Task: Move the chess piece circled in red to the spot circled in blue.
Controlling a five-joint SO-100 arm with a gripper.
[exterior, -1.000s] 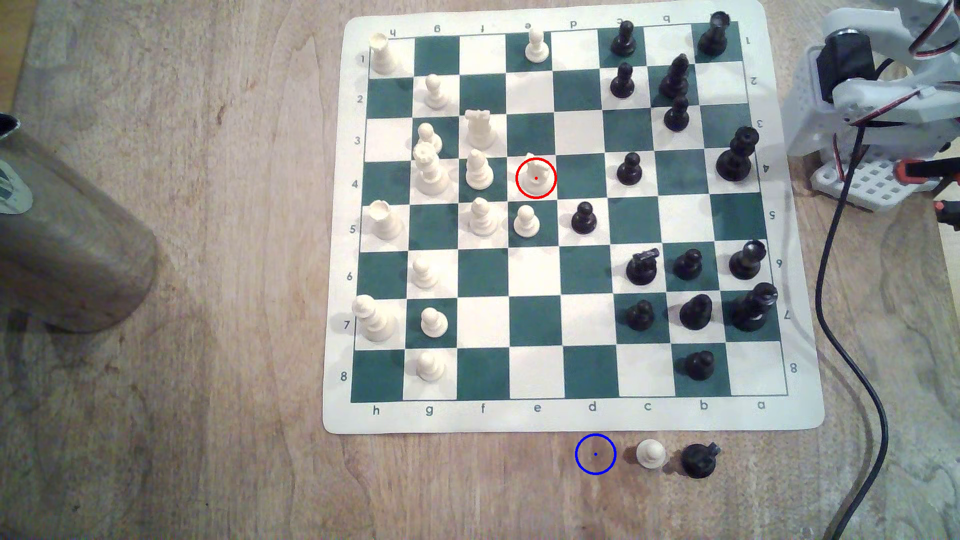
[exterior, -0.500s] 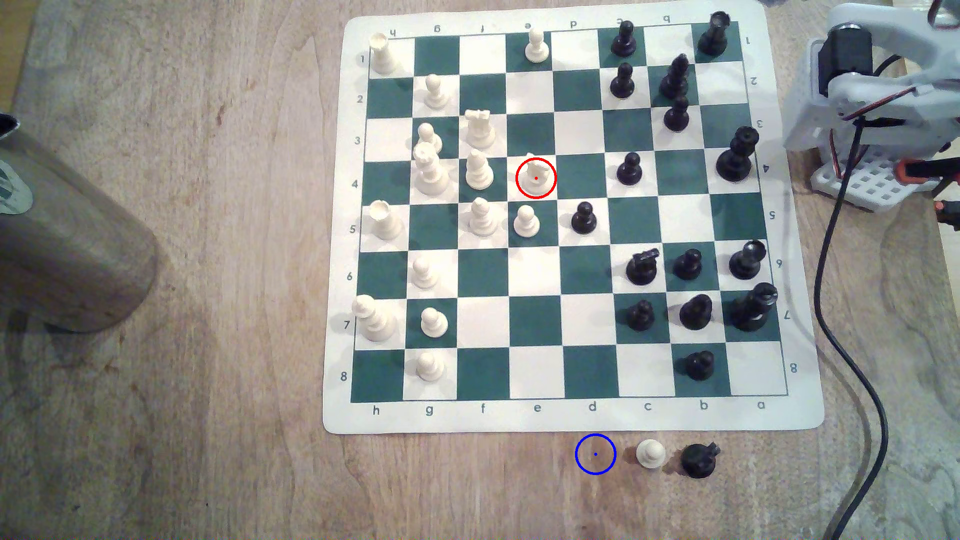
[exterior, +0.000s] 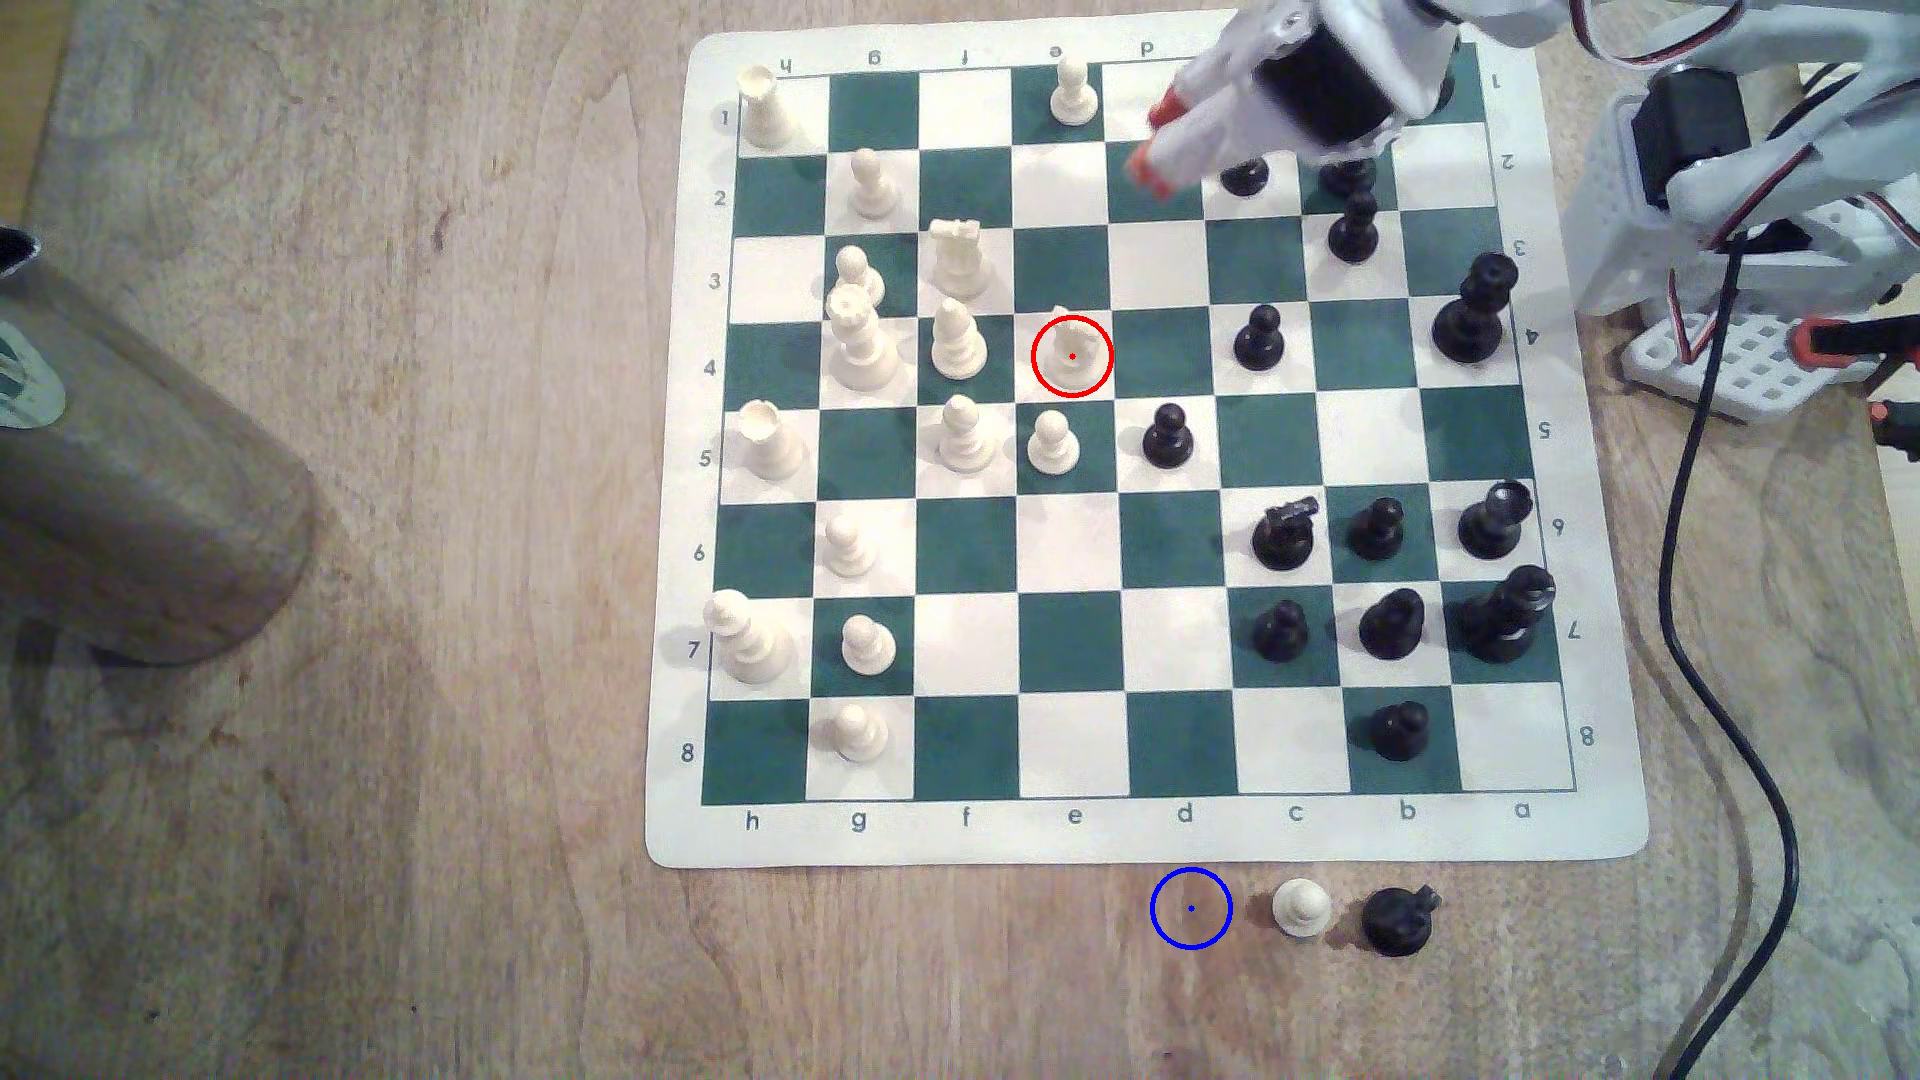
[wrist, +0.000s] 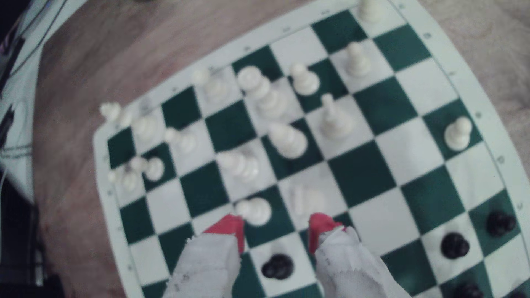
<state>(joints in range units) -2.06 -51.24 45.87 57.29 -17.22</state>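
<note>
Cream-white knight (exterior: pixel 1071 351) upright on its e4 light square inside the red ring | my gripper (exterior: pixel 1155 145) empty, jaws apart to straddle it, hovering near d2 | blue-ringed spot (exterior: pixel 1191 908) bare worktop below the board (exterior: pixel 1143 831), beside a white pawn (exterior: pixel 1300 906).

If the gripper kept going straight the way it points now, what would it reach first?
Probably the white knight: in the wrist view the open gripper frames it just ahead, with a white pawn beside that line. Depth is unclear.
</note>
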